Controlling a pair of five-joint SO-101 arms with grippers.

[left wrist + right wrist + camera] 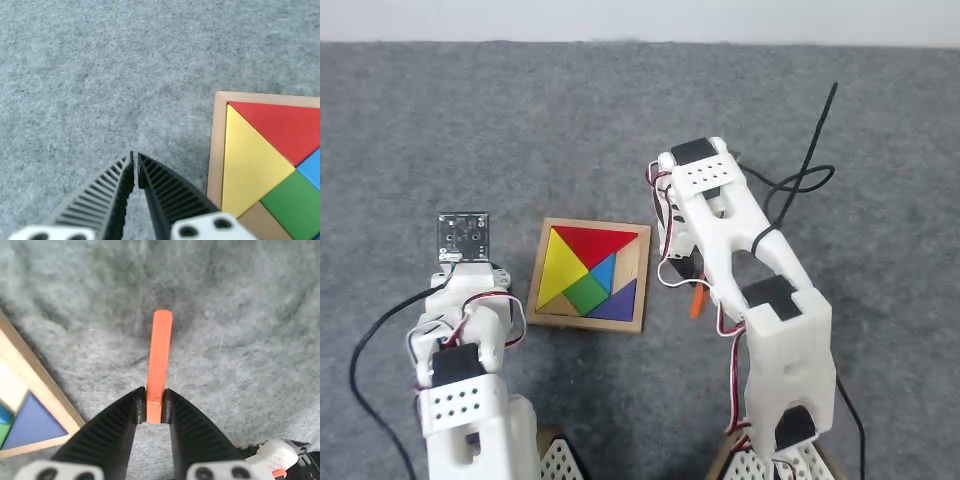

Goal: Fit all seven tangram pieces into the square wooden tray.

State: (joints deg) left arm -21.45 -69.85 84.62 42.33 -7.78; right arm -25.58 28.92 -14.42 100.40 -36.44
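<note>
The square wooden tray (642, 274) lies on the grey carpet between the two arms. Inside it sit a red triangle (592, 242), a yellow triangle (558, 270), a blue piece (604, 272), a green square (586, 294) and a purple triangle (618, 304). My right gripper (154, 407) is shut on an orange piece (159, 365), held on edge just above the carpet beside the tray's right side (35, 372). The same orange piece (697, 300) peeks out under the right arm. My left gripper (135, 167) is shut and empty, over carpet left of the tray (216, 150).
Grey carpet (520, 130) covers the whole surface. A black cable (810, 165) loops behind the right arm. Both arm bases stand at the near edge.
</note>
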